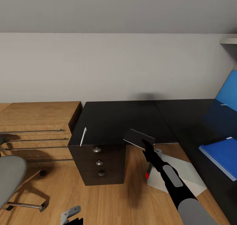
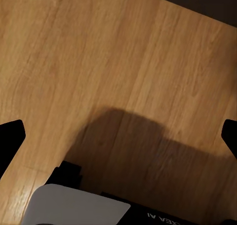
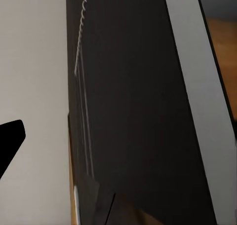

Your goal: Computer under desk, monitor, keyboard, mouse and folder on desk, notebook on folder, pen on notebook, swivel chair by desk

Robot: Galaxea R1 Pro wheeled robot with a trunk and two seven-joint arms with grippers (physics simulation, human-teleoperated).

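Black desk, blue folder, white pen.

Black right arm w/ grey inset panels, grey lower shell; black fingers; white lettering.

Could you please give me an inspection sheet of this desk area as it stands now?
Surface: desk, glossy black top.
Job's things: pen at the desk's left edge; folder on its right wing; notebook jutting over the front edge; computer on the floor below; chair at left.
Clutter: nothing seen.
Grippers: right gripper open at the notebook; left gripper open.
Cables: nothing seen.
Surroundings: wooden drawers, wood floor, grey wall.
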